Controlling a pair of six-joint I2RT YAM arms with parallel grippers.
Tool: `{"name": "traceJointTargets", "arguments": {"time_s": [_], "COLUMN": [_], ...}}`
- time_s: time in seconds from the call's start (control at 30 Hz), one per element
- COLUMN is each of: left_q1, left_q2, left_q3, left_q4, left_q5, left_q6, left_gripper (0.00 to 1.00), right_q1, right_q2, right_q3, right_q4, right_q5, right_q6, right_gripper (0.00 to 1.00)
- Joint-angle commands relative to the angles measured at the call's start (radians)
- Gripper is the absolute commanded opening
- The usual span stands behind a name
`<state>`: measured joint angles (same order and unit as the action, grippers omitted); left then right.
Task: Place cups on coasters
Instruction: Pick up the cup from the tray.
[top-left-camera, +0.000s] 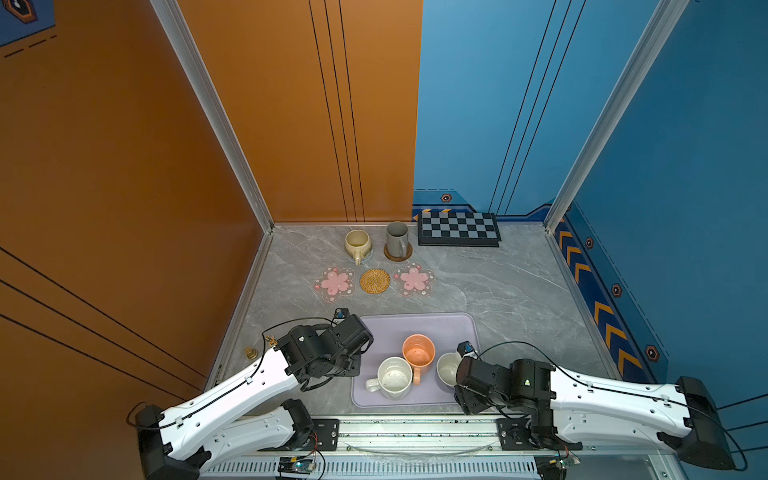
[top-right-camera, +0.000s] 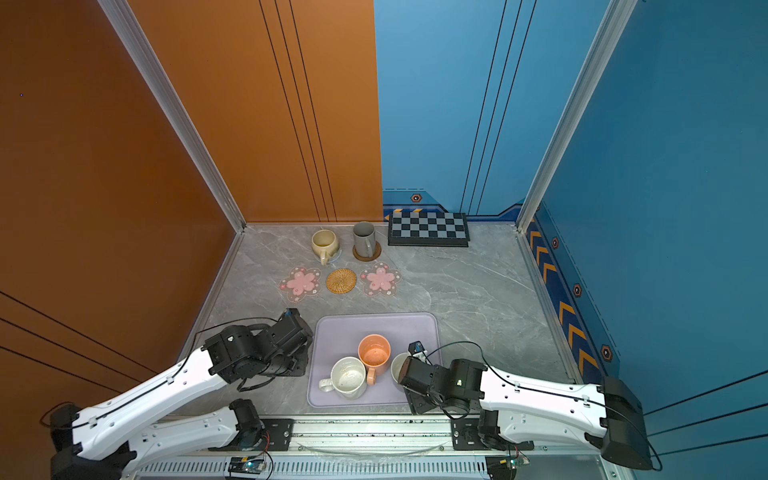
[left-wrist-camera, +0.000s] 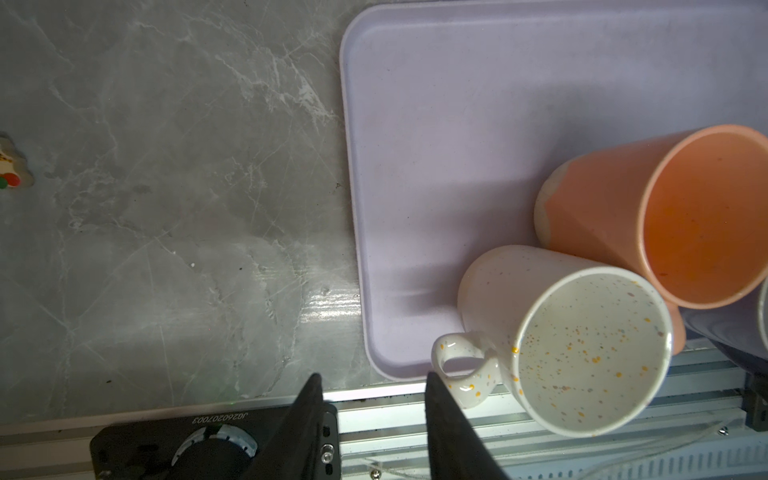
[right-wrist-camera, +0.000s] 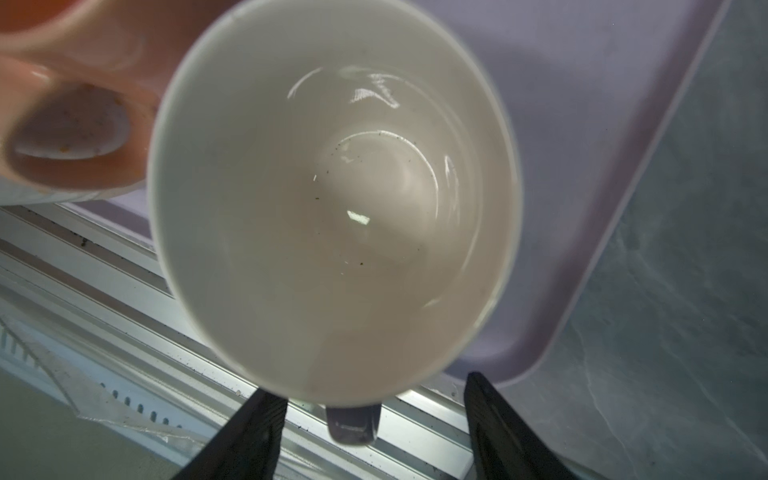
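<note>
lavender ceramic mug with white inside (top-left-camera: 446, 368), in a top view upright at 4 o'clock on lavender rectangular tray (top-left-camera: 415, 319); left wrist view, left gripper (left-wrist-camera: 374, 376) narrowly parted, empty; right wrist view, right gripper (right-wrist-camera: 370, 384) wide astride its handle (right-wrist-camera: 353, 424), not touching; likely rigid, slick, chippable: take the handle.

I count five cups: beige cup (top-left-camera: 357, 244) and grey cup (top-left-camera: 397, 239) upper middle; orange cup (top-left-camera: 419, 353), speckled cup (top-left-camera: 394, 378) and white-lined cup (top-left-camera: 446, 368) lower middle. Five coasters: left flower coaster (top-left-camera: 333, 282), right flower coaster (top-left-camera: 414, 279), woven coaster (top-left-camera: 375, 281), brown coaster (top-left-camera: 398, 255), grey coaster (top-right-camera: 338, 252) barely showing. One tray (top-left-camera: 382, 332), one checkered board (top-left-camera: 457, 228).
</note>
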<state>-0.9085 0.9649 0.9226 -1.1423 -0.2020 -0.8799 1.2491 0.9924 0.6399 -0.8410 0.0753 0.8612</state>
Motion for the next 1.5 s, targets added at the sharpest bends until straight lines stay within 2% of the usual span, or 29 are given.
{"name": "traceJointTargets", "arguments": {"time_s": [0.0,0.13,0.17,0.23,0.43,0.67,1.0,1.2,1.47], "left_q1": [0.015,0.019,0.019,0.022,0.032,0.042,0.051,0.053,0.055], "left_q2": [0.009,0.015,0.017,0.019,0.026,0.042,0.064,0.071,0.072], "left_q3": [-0.005,-0.004,-0.004,-0.003,-0.008,-0.008,-0.001,0.003,0.005], "left_q4": [-0.022,-0.022,-0.022,-0.022,-0.022,-0.021,-0.019,-0.019,-0.018], "left_q5": [-0.018,-0.018,-0.020,-0.020,-0.020,-0.020,-0.027,-0.028,-0.032], "left_q6": [0.017,0.019,0.019,0.021,0.026,0.033,0.044,0.046,0.047], "left_gripper": [0.41,0.41,0.41,0.41,0.42,0.42,0.42,0.41,0.40], "right_q1": [-0.006,-0.014,-0.014,-0.016,-0.031,-0.103,-0.142,-0.138,-0.111], "right_q2": [0.031,0.068,0.076,0.091,0.104,0.069,-0.061,-0.042,-0.008], "right_q3": [-0.009,-0.009,-0.009,-0.009,-0.012,-0.056,-0.098,-0.110,-0.075], "right_q4": [0.025,0.056,0.059,0.059,0.072,0.099,0.121,0.169,0.180], "right_q5": [-0.013,-0.066,-0.065,-0.056,-0.072,-0.090,-0.040,-0.055,-0.003], "right_q6": [-0.020,-0.048,-0.049,-0.051,-0.087,-0.068,-0.037,-0.031,-0.066], "right_gripper": [0.69,0.72,0.70,0.61,0.52,0.53,0.45,0.39,0.37]}}
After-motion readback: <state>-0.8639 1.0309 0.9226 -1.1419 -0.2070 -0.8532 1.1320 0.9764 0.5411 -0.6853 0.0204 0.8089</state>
